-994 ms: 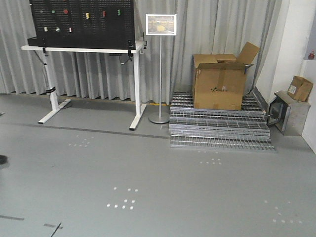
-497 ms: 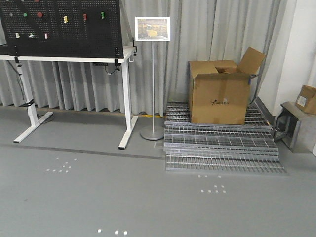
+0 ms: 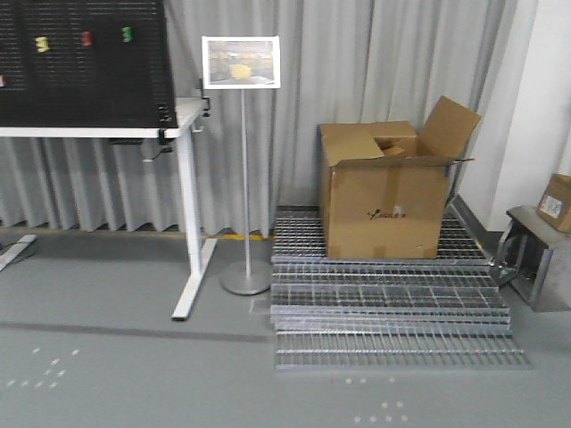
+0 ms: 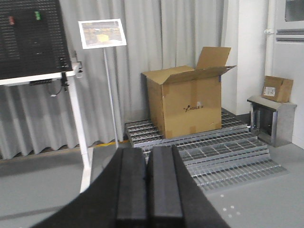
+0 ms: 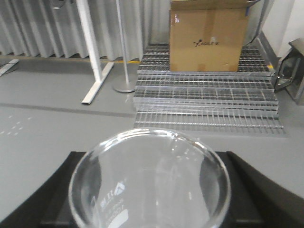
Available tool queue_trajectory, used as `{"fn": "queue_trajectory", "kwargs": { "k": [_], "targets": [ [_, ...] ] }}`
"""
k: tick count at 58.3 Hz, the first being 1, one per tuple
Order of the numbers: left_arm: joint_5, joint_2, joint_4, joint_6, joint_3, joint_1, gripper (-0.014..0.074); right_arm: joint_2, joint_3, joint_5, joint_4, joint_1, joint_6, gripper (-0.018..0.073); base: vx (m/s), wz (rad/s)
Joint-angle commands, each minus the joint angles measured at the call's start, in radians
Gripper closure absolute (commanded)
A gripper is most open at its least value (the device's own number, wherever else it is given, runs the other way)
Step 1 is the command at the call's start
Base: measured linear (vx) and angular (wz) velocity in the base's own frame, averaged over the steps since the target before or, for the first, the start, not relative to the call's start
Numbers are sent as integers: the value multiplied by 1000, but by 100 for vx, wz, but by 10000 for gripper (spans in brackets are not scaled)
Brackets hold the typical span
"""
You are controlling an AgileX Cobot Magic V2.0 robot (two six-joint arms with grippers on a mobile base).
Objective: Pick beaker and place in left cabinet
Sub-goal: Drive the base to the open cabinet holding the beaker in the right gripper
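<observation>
In the right wrist view my right gripper is shut on the beaker, a clear glass cylinder with a flared rim, a pour lip and white print on its wall. Its mouth fills the lower frame, and the black fingers show on either side. In the left wrist view my left gripper is shut and empty, its two black pads pressed together. The edge of a white cabinet shows at the top right of the left wrist view. Neither gripper shows in the front view.
An open cardboard box stands on stacked metal gratings. A sign on a pole stand and a white-legged table with a black pegboard stand left. A metal cabinet with a small box sits at right.
The front view has panned right and moved closer: the table, sign stand and cardboard box have shifted left and grown larger in the frame.
</observation>
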Motion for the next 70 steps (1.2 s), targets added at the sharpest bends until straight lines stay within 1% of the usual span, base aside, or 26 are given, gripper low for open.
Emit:
{"fn": "queue_trajectory", "kwargs": {
  "k": [1, 29, 70],
  "targets": [
    [-84, -19, -8, -3, 16, -4, 596, 6, -28, -80, -20, -3, -3, 565, 70, -29],
    [-84, -19, -8, -3, 16, -4, 596, 6, -28, -82, -20, -3, -3, 565, 66, -45],
    [-84, -19, -8, -3, 16, -4, 596, 6, -28, -81, -20, -3, -3, 565, 54, -67]
  ]
}}
